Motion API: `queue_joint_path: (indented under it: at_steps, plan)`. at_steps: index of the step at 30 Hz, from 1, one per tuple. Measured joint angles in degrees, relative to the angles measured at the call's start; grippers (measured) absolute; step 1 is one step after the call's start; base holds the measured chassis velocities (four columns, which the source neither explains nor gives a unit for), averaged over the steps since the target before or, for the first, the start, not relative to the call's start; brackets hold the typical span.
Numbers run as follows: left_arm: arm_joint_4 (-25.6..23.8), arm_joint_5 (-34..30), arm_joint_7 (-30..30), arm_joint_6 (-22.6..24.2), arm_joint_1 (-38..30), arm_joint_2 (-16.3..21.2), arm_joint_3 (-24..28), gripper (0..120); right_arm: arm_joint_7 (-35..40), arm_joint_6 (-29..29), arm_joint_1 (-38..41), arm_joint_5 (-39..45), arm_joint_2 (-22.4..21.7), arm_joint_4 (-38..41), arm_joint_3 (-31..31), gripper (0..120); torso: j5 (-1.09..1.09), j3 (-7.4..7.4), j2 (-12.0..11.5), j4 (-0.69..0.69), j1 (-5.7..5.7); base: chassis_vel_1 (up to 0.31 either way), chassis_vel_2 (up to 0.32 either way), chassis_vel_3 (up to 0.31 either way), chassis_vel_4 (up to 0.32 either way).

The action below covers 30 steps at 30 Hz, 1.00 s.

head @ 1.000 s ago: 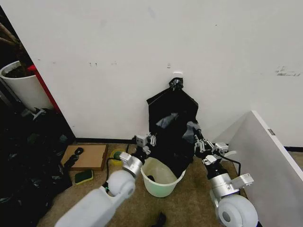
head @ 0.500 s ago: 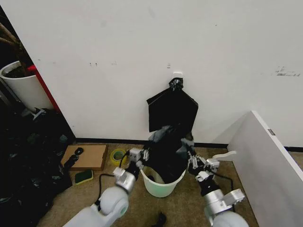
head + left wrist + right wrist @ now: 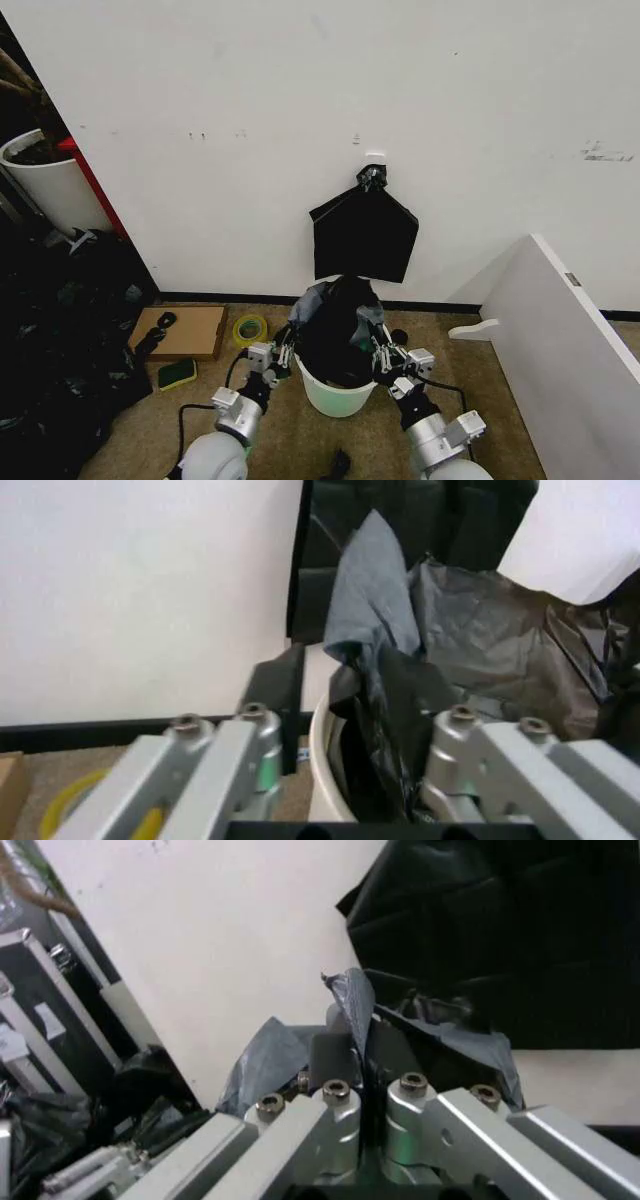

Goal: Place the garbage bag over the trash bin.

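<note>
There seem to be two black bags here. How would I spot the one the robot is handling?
Find the white wall, then the white bin on the floor below it. The garbage bag is the crinkled, bunched-up one sitting in that bin; the flat bag hangs smooth from a hook above.

Even, diffuse indoor light fills the head view; the white wall (image 3: 300,120) is bright with no hard shadows, while the far left edge falls into deep darkness. The garbage bag (image 3: 335,330) shows soft grey sheen on its folds. Straight lines bow slightly toward the corners. In both wrist views the nearest gripper metal is soft and out of focus, and the wall (image 3: 140,592) behind looks washed out.
</note>
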Motion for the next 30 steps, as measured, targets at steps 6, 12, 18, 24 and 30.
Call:
queue_joint_path:
  at_steps: [6,12,18,24,30]
  plan:
    - [-4.19,0.03,0.65,0.15,3.86,4.39,-2.03,54,-0.08,0.33,-0.08,-2.0,0.04,0.0,-1.05,0,0.02,0.0,0.0,0.0,0.0,0.0,0.0,0.0,0.0]
    - [-7.13,-0.85,2.02,0.4,4.91,9.1,-1.9,76,-0.3,0.69,-0.65,-3.16,0.0,0.1,-1.98,0,0.01,0.0,0.0,0.0,0.0,0.0,0.0,0.0,0.0]
    - [-7.08,-2.95,2.43,3.25,0.26,10.13,-0.03,97,-0.43,0.92,-0.68,-3.69,0.39,-0.09,-2.41,0,0.0,0.0,0.0,-0.01,0.0,0.0,0.0,0.0,0.0]
    - [-5.76,-8.56,2.36,6.29,-4.71,10.43,2.26,99,-0.45,0.92,-0.49,-3.91,0.64,-0.13,-2.52,0,0.01,0.01,0.0,0.0,0.0,0.0,0.0,0.0,0.0]
    - [-3.31,-10.71,3.04,6.33,-8.81,10.0,5.02,82,-0.41,0.91,-0.48,-4.11,1.18,0.09,-2.57,0,0.01,0.01,0.0,0.0,0.0,0.0,0.0,0.0,0.0]
